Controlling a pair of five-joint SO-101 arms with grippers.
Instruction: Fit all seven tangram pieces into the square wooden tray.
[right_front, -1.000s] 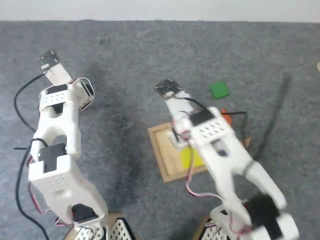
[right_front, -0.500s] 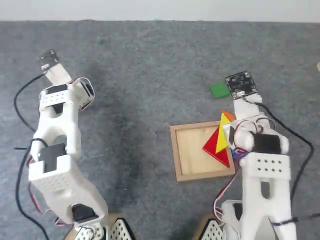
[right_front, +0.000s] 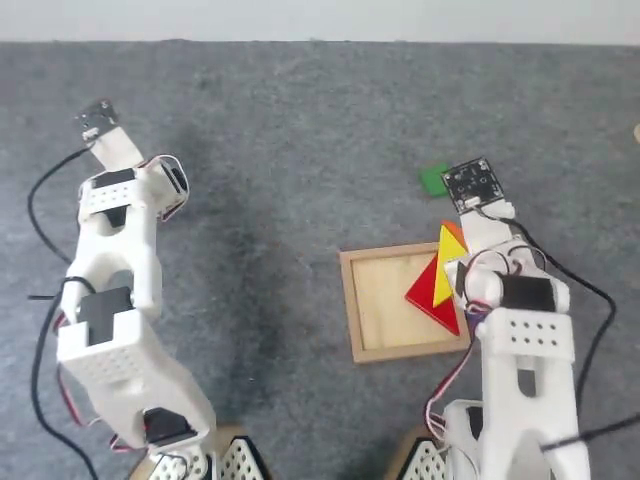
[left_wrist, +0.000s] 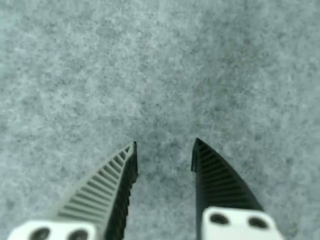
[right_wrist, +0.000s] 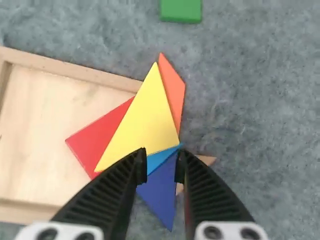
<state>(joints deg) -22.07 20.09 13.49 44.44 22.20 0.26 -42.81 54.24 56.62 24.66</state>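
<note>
The square wooden tray (right_front: 362, 300) (right_wrist: 45, 125) lies in front of my right arm. Over the tray's right rim is a pile of pieces: a red triangle (right_front: 428, 297) (right_wrist: 92, 142), a yellow triangle (right_front: 447, 262) (right_wrist: 145, 125), an orange piece (right_front: 456, 232) (right_wrist: 173, 90), a light blue piece (right_wrist: 159, 159) and a dark blue triangle (right_wrist: 161, 192). A green square (right_front: 433, 180) (right_wrist: 181, 10) rests on the carpet beyond the pile. My right gripper (right_wrist: 160, 156) hangs over the pile, narrowly open, its tips either side of the light blue piece. My left gripper (left_wrist: 164, 145) is open over bare carpet at far left.
Grey carpet covers the table. A tan corner (right_wrist: 205, 160) pokes out from under the pile. The left arm (right_front: 120, 210) stands well away from the tray. A pale strip (right_front: 320, 20) marks the table's far edge.
The right arm swung from over the tray's left part to its right side, and the tray shifted right and squared up. In the last half second the wrist edged slightly left.
</note>
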